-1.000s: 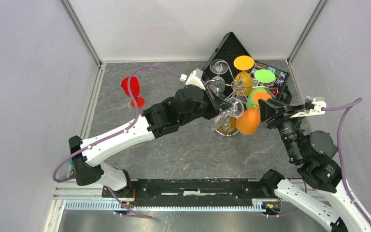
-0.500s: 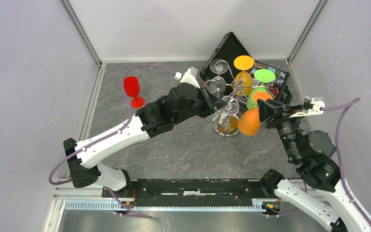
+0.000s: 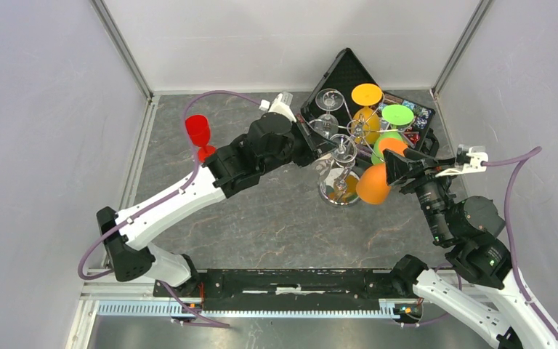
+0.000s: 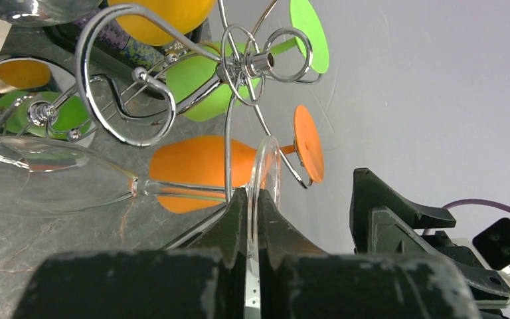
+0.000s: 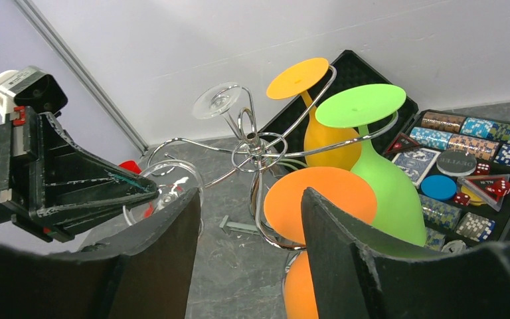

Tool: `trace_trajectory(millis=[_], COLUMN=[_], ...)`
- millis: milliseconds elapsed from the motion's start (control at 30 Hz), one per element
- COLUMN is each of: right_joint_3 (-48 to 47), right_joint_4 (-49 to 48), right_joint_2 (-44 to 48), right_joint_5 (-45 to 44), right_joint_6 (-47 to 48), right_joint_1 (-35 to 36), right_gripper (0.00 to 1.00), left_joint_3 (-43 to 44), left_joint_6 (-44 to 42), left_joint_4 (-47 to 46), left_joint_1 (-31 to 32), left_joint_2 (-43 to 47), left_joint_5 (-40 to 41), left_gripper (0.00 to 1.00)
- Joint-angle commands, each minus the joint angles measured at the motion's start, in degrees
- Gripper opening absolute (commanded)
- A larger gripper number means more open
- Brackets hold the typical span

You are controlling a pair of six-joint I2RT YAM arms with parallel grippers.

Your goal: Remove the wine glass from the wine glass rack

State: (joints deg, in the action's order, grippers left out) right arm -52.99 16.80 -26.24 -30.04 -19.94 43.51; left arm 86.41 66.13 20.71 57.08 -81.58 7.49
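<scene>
Left gripper (image 4: 252,199) is clamping its fingers tight on the round foot of a clear wine glass (image 4: 60,179), pinching the disc edge-on between the two black pads. Glass is lying roughly sideways in the left wrist view, bowl pointing away to the left and stem running back to the fingers. It is sitting right up against the wine glass rack (image 4: 249,60), just under a curled scroll arm, with a thin rack wire crossing by the stem; cannot tell if the glass is free of the wire. From the top view the left gripper (image 3: 318,143) is reaching in from the left, and the clear wine glass (image 3: 342,150) is sitting over the rack's (image 3: 338,190) mirrored base, near the table's (image 3: 276,218) far side. Right gripper (image 5: 251,199) is holding its fingers wide apart, gripping nothing, with an orange glass (image 5: 319,199) hanging between them on the rack (image 5: 255,143); contact unclear. In the top view the right gripper (image 3: 391,169) is sitting just beside the orange glass (image 3: 373,183). A green glass (image 5: 372,159) is hanging just beside it. A red glass (image 3: 197,133) is standing upright on the table, well apart on the left. A black case (image 3: 349,73) is lying open behind the rack.
</scene>
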Motion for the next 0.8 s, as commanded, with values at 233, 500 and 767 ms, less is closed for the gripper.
trace_trajectory(millis=[233, 500, 767], right_joint_3=[0.3, 0.3, 1.3], right_joint_4=[-1.6, -1.5, -3.0], right_joint_2=[0.2, 1.2, 4.1], right_joint_5=[-0.5, -1.5, -0.5], right_joint_6=[-0.3, -0.2, -0.4], right_joint_1=[0.0, 0.1, 0.1], right_gripper=[0.76, 0.81, 0.85], left_joint_3=[6.9, 6.5, 4.7], left_joint_6=[-1.7, -1.6, -0.4], left_joint_4=[-6.5, -7.5, -10.0], left_joint_1=[-0.6, 0.1, 0.8], left_joint_2=[-6.7, -6.4, -3.2], left_joint_5=[-14.4, -17.1, -23.4], left_gripper=[0.02, 0.02, 0.02])
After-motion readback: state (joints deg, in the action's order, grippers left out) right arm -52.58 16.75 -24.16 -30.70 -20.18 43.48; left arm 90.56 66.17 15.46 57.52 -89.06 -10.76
